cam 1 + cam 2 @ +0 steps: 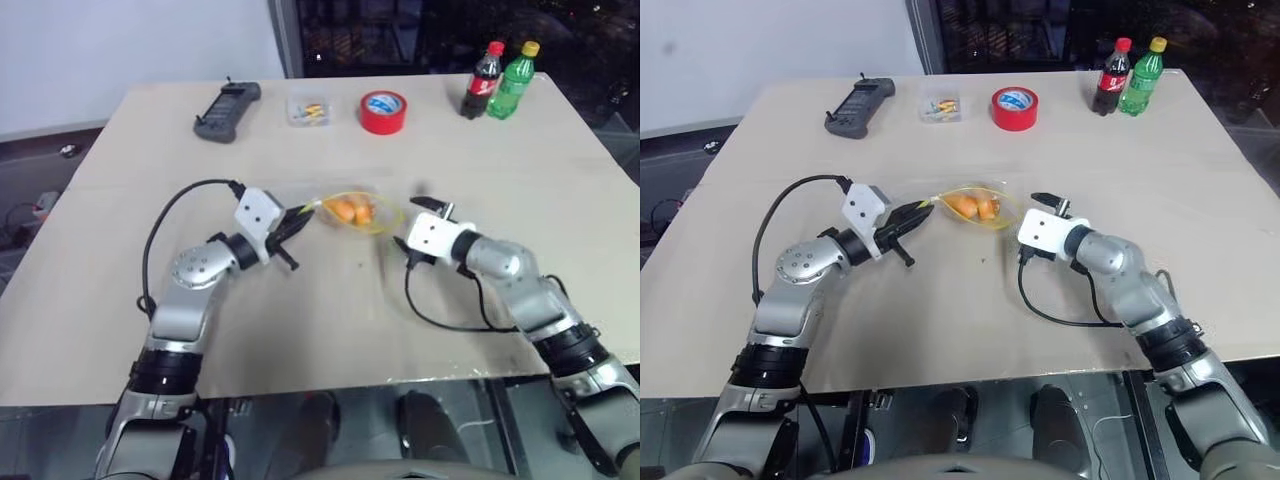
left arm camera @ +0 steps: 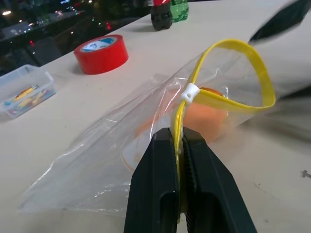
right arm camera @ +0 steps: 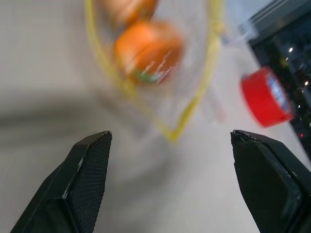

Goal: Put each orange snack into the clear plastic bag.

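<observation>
The left hand (image 2: 181,160) is clenched on the yellow seal strip of the clear plastic bag (image 1: 352,213), at nine o'clock of it. Both orange snacks (image 1: 351,211) lie inside. The right hand (image 3: 170,179), at three o'clock, is released. The filling seems done; next comes closing the bag or setting it on the desk (image 1: 330,330).

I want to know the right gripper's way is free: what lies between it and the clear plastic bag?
Bare tabletop; the right gripper stands open just short of the clear plastic bag in the right wrist view.
</observation>
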